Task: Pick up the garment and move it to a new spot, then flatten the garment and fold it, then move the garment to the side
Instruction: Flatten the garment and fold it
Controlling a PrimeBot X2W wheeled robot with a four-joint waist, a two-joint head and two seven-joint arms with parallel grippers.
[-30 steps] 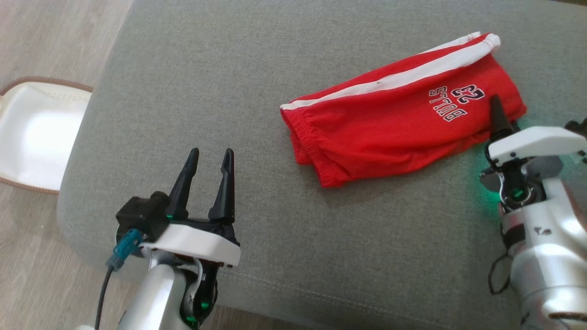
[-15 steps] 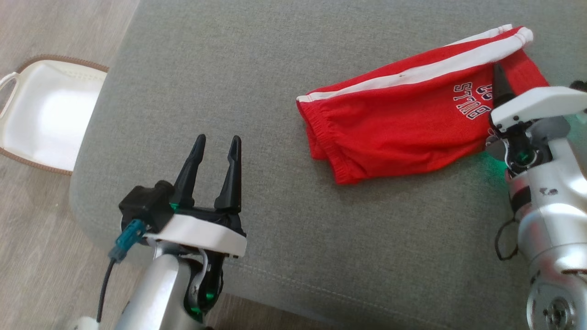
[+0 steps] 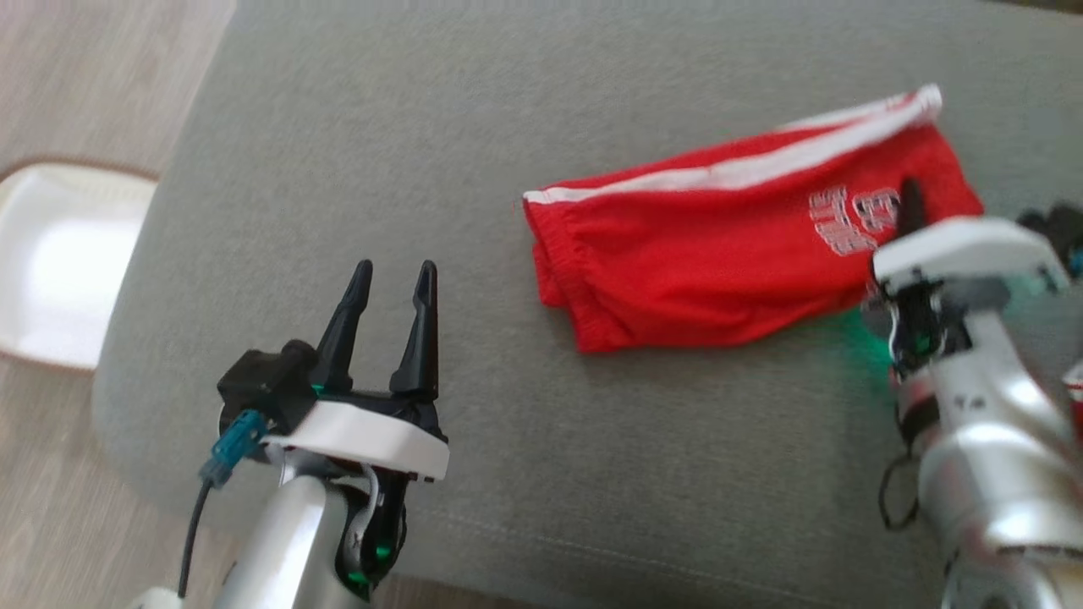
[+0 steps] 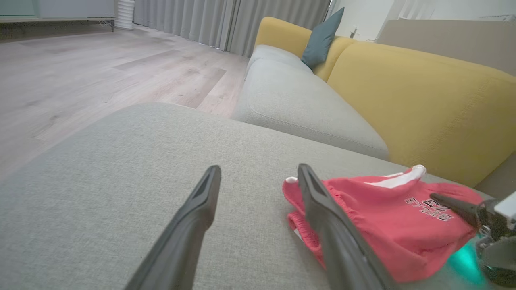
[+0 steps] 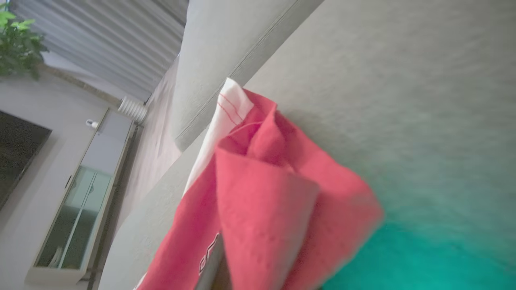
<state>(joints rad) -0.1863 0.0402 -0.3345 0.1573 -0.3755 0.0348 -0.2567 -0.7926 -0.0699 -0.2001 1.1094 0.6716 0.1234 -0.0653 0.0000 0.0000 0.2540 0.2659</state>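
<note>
One garment (image 3: 711, 262), two pincers (image 3: 387, 283) (image 3: 909, 196), possibly one white basket (image 3: 51, 271)

Grey cushion (image 3: 592, 474), red shorts (image 3: 694, 262) on it

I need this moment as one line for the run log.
step: grasp | right pincer: shut on red shorts, printed end | left pincer: open, apart from shorts | surface: grey cushion

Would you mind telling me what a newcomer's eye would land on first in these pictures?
The red shorts with a white side stripe stand out first, lying right of centre on the grey cushion. Next comes the right gripper, shut on the shorts' end by the printed lettering. The left gripper hovers open over bare cushion at the lower left.
</note>
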